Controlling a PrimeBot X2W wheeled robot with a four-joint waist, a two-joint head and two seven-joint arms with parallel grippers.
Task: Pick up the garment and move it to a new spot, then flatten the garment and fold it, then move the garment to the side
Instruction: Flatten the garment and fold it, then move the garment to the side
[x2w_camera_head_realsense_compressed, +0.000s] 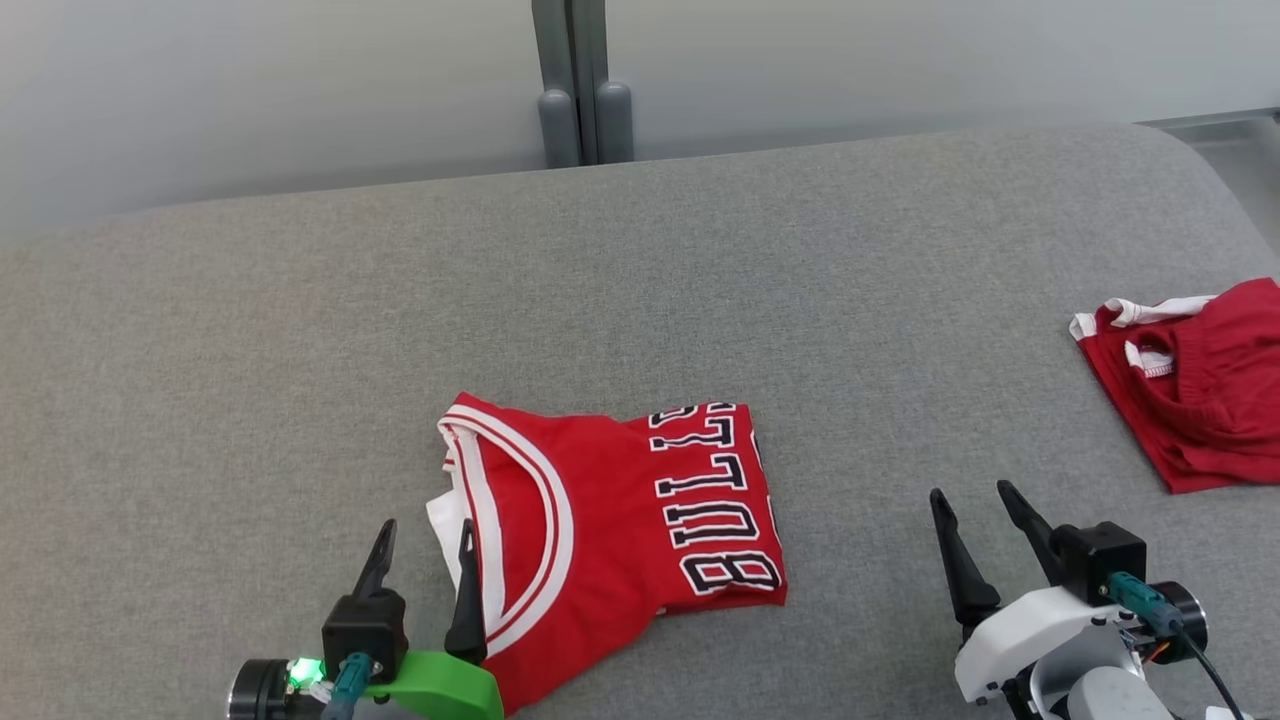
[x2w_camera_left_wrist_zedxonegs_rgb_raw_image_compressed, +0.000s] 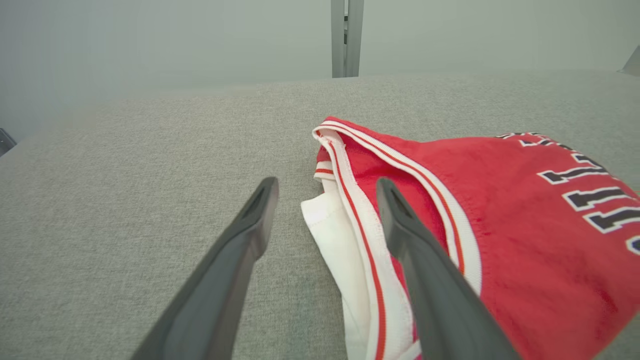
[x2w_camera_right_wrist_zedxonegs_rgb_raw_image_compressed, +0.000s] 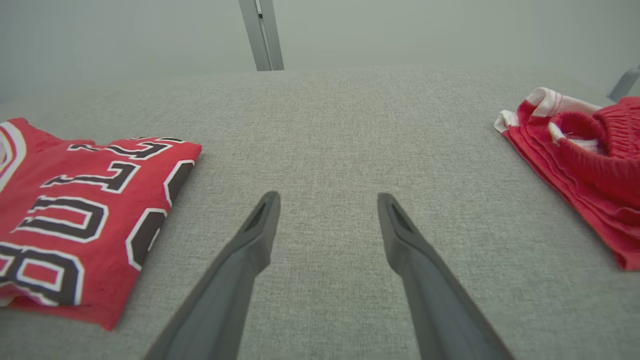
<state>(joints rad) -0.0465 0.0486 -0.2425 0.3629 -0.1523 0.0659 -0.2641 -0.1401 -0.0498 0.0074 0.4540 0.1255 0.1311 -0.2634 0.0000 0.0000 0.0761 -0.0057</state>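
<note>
we see soft, even, fairly bright light over the grey worktop (x2w_camera_head_realsense_compressed: 700, 250), thin faint shadows under the garment (x2w_camera_head_realsense_compressed: 620, 520) at its folded edges, our wrist views bowed toward their edges, the back wall (x2w_camera_head_realsense_compressed: 300, 90) hazy and washed pale, cloth weave sharp near the middle

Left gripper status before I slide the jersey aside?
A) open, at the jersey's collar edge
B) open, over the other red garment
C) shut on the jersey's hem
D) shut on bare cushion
A: the left gripper is open, with one finger over the white collar trim of the jersey and the other over the bare grey surface.
</note>
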